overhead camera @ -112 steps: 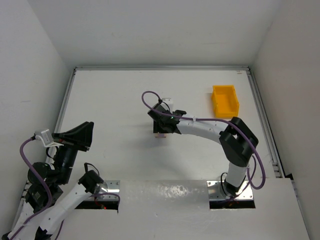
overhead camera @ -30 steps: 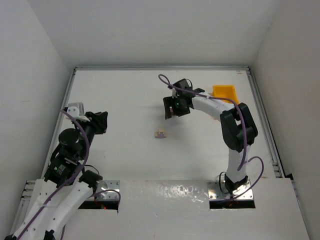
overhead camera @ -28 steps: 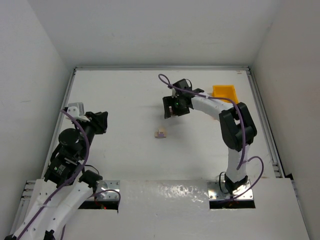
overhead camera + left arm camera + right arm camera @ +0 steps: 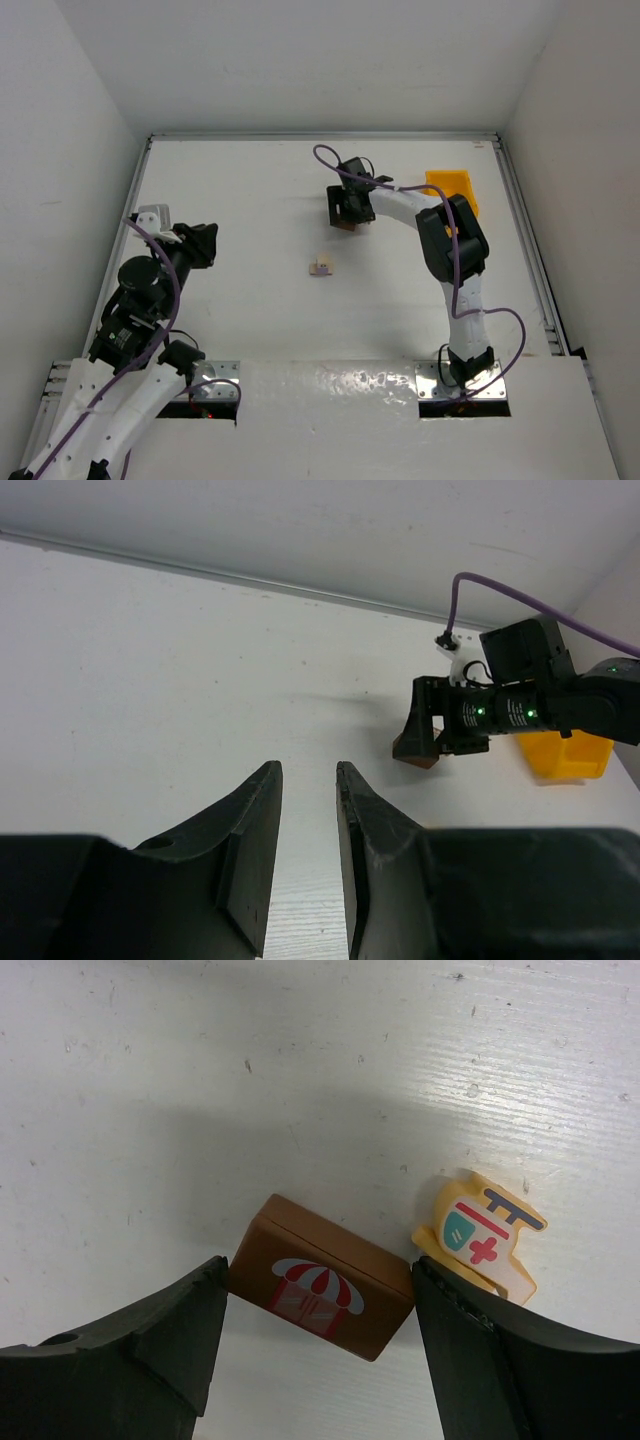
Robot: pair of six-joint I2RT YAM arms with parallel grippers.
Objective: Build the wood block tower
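Observation:
A brown wooden block (image 4: 320,1288) with a red-and-white awning picture lies askew on the white table. My right gripper (image 4: 320,1265) straddles it, and both fingertips touch its ends. A yellow helicopter-shaped block (image 4: 480,1235) lies beside the right finger. In the top view this gripper (image 4: 341,211) reaches to the far middle of the table. The small stack of pale blocks (image 4: 321,267) stands alone mid-table. My left gripper (image 4: 308,768) hovers over the left side (image 4: 205,243), with its jaws a narrow gap apart and nothing between them.
A yellow plastic bin (image 4: 455,186) stands at the far right, partly behind the right arm, and shows in the left wrist view (image 4: 565,755) too. Raised white walls border the table (image 4: 230,200) at the back and on both sides.
Over the last second my right gripper has shifted a little toward the back wall and lowered around the brown block, and its jaws have narrowed. The left arm has not moved in that time.

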